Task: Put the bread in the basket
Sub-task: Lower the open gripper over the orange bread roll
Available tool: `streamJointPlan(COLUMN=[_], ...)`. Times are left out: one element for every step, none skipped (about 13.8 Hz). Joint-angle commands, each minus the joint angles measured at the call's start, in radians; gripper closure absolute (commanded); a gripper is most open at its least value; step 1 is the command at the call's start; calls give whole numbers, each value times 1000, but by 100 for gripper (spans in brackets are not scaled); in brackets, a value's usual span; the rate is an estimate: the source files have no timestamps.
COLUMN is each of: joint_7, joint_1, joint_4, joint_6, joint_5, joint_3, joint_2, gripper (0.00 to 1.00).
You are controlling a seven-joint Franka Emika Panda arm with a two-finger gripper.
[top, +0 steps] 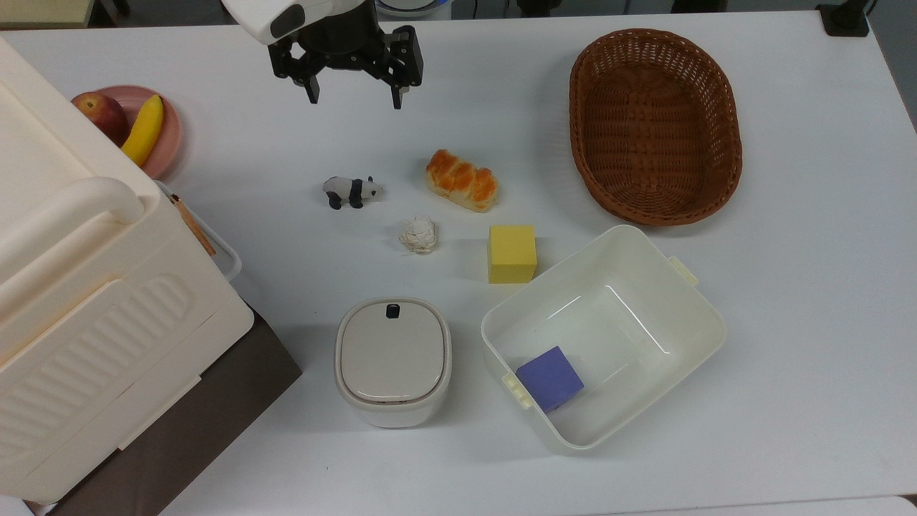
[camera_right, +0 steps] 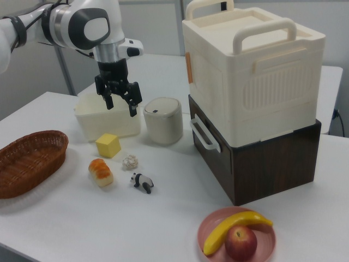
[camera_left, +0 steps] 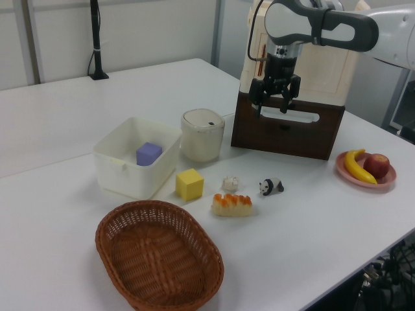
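Bread [top: 462, 180] untouched on table [top: 802, 301] beside yellow cube [top: 512, 254], well apart from empty basket [top: 655, 123]; tool [top: 353, 94] aloft, fingers spread, holding nothing; grasp, carry and drop all undone

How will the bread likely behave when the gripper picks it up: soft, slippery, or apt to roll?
The bread has a lumpy, glossy top, so the fingers may slip on it. It lies flat on its long pale underside, so it probably will not roll. It looks small beside the basket, so likely light.
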Motion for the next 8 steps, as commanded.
streamJointPlan(joint_7=[-61,-61,-67,-70,-69,-66,-62,-65], joint_1=[9,12,12,10,12,15,16,16], joint_4=[-15,-15,-15,-13,-13,-15,-17,-18], joint_6=[-26,-28,-28,-26,-26,-26,-26,-19], joint_5=[10,-4,-13,-27,-30,-30,-30,-30], joint_3=[-7,-5,-4,-2,-2,-1,1,1], joint_2=[-10,2,8,11,17,19,19,19], gripper=[0,0,0,0,0,0,0,0])
